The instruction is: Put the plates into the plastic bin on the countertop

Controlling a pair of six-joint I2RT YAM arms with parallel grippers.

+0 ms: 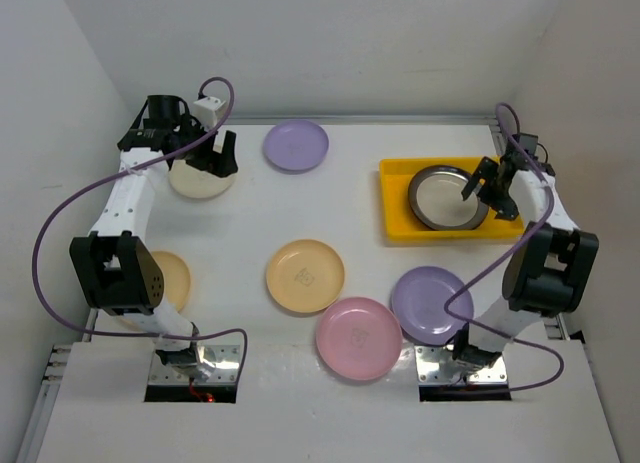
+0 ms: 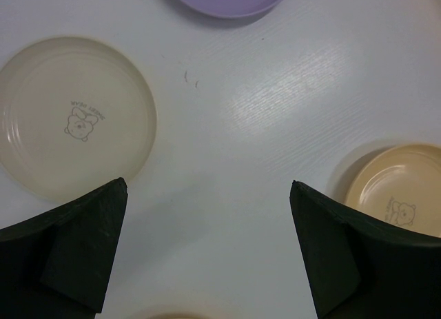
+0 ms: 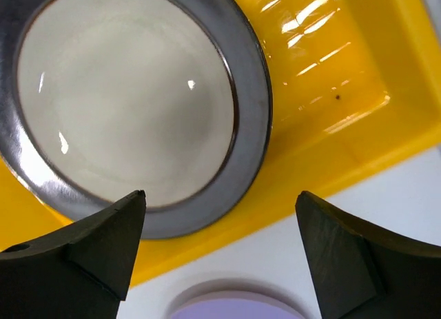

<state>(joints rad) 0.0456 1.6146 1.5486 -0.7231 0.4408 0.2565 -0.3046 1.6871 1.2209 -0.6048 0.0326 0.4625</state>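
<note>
The right fingers stand spread over the grey-rimmed plate, which lies in the yellow bin at the frame's right. I'd lift straight up before swinging. The left fingers, also spread, hover beside the cream plate, upper left.

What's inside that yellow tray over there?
One grey-rimmed plate with a beige centre, lying flat. The right pincer, open above it, hides the right end of the tray, and anything under the plate is covered.
</note>
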